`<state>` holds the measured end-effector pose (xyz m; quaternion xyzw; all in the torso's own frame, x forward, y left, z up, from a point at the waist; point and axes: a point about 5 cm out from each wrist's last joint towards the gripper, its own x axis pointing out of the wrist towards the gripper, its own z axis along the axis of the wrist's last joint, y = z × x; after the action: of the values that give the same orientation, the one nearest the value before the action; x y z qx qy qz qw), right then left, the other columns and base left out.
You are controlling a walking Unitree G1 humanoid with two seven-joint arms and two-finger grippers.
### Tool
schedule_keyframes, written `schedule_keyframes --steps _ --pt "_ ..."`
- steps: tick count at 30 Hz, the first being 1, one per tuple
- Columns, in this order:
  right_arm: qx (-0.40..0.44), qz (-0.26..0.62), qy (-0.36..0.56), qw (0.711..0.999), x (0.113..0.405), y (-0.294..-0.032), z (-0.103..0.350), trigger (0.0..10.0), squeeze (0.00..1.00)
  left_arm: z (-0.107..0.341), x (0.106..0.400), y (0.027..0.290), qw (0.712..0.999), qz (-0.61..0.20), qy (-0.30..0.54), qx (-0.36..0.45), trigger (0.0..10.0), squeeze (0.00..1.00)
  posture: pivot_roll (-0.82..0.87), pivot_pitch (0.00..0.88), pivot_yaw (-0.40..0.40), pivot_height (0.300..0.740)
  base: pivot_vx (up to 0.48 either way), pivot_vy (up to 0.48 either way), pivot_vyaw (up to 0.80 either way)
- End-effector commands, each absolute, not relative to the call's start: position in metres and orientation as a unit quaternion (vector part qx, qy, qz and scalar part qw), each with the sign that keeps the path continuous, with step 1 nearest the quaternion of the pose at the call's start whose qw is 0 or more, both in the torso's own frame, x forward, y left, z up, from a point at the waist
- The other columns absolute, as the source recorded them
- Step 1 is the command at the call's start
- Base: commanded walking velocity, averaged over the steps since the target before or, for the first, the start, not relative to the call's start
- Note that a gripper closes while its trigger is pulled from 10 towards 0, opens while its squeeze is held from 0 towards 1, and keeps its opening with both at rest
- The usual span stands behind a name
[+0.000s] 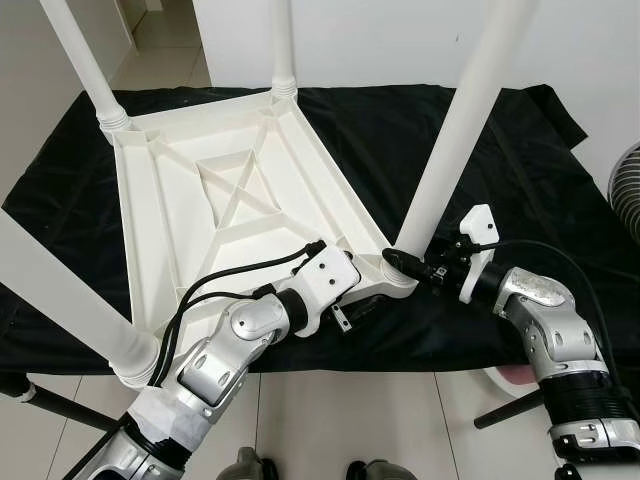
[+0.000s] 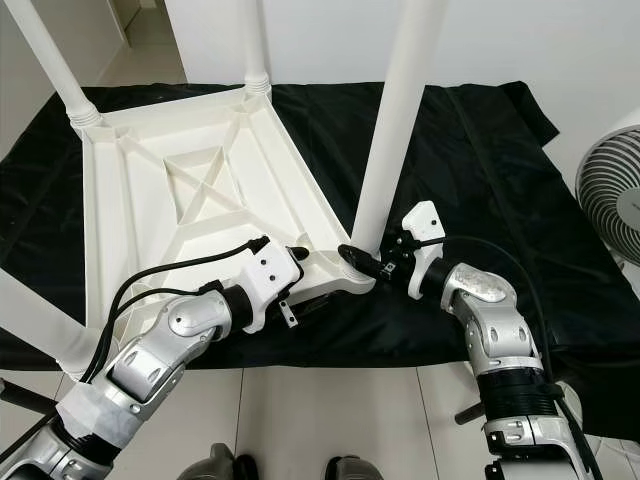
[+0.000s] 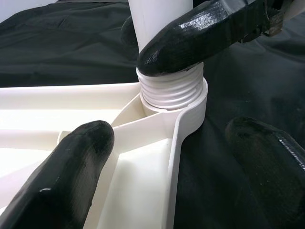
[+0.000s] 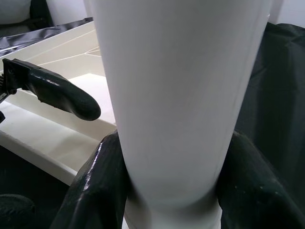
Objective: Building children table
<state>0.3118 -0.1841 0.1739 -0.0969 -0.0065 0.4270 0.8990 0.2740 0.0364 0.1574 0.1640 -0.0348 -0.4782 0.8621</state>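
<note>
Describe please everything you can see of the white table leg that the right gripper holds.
The table leg is a long, smooth, white tube, plastic by its look, slightly tilted from upright. Its ribbed, threaded foot sits in the corner socket of the upturned white tabletop, with threads showing above the socket. The right gripper clamps it just above the thread, a finger on each side.

All four table legs (image 1: 462,120) run off the top or side edges. The fan (image 2: 612,190) is chopped by the right edge, and the black cloth (image 1: 520,160) hides whatever's underneath it.
</note>
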Motion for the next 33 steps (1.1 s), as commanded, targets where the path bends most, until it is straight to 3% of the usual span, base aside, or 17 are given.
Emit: schedule_keyframes --steps 1,2,3,9,13,20,25,33 --pt "-0.089 0.415 -0.002 0.905 0.311 -0.182 0.168 0.0 0.0 0.15 0.267 0.033 0.833 -0.527 -0.02 0.169 10.0 0.0 -0.13 0.084 0.045 0.74 0.0 0.0 0.0" --pt "-0.089 0.415 -0.002 0.905 0.311 -0.182 0.168 0.0 0.0 0.15 0.267 0.033 0.833 -0.527 -0.02 0.169 10.0 0.0 -0.13 0.084 0.045 0.74 0.0 0.0 0.0" --pt "-0.086 0.399 0.0 0.913 0.312 -0.182 0.166 10.0 0.0 0.15 0.267 0.033 0.832 -0.529 -0.019 0.168 10.0 0.0 -0.14 0.08 0.047 0.74 0.0 0.0 0.0" --pt "-0.06 0.337 0.007 0.939 0.318 -0.178 0.162 10.0 0.0 0.15 0.266 0.033 0.831 -0.529 -0.019 0.168 10.0 0.0 -0.14 0.085 0.045 0.74 0.0 0.0 0.0" --pt "-0.033 0.261 -0.011 0.965 0.317 -0.163 0.164 10.0 0.0 0.152 0.272 0.037 0.846 -0.506 -0.024 0.166 10.0 0.0 -0.13 0.093 0.033 0.74 0.0 0.0 0.0" --pt "0.004 0.199 -0.017 0.98 0.311 -0.142 0.169 10.0 0.0 0.15 0.28 0.041 0.863 -0.476 -0.025 0.169 10.0 0.0 -0.13 0.095 0.03 0.74 0.0 0.0 0.0" --pt "0.018 0.138 -0.017 0.99 0.307 -0.129 0.172 10.0 0.0 0.146 0.285 0.043 0.889 -0.443 -0.018 0.114 10.0 0.0 -0.13 0.099 0.033 0.74 0.0 0.0 0.0" --pt "0.055 0.034 -0.031 0.997 0.297 -0.119 0.177 10.0 0.0 0.137 0.285 0.047 0.894 -0.432 -0.02 0.117 10.0 0.0 -0.13 0.107 0.03 0.74 0.0 0.0 0.0"
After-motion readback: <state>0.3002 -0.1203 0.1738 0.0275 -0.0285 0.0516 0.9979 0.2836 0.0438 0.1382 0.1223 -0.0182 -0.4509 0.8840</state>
